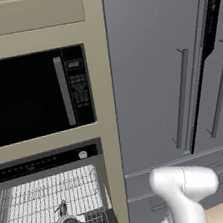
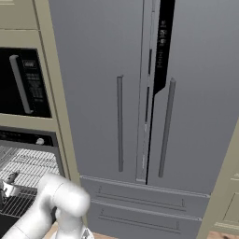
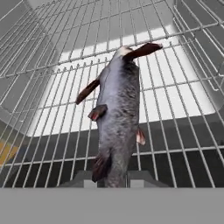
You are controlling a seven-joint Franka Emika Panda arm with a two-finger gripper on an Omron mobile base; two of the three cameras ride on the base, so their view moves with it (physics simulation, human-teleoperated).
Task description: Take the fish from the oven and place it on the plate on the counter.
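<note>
The fish (image 3: 117, 118) hangs in the gripper (image 3: 114, 180), clenched between the two finger tips at one end of its body, the rest of it stretching away from the hand above the wire rack (image 3: 183, 87) of the oven (image 1: 46, 166). It looks light and stiff: the body keeps its line with no sag, so a pinch across the narrow trunk should carry it. The skin reads as smooth and possibly slippery, and the thin fins are the fragile parts, so the hold is better kept on the trunk than on a fin. It is slender and dark grey, mottled lighter along the flank, with small reddish-brown fins at the sides and a dark pointed fin at the far end. In the left base view the gripper (image 1: 62, 208) sits just inside the oven's open front, below the microwave (image 1: 30, 95)
</note>
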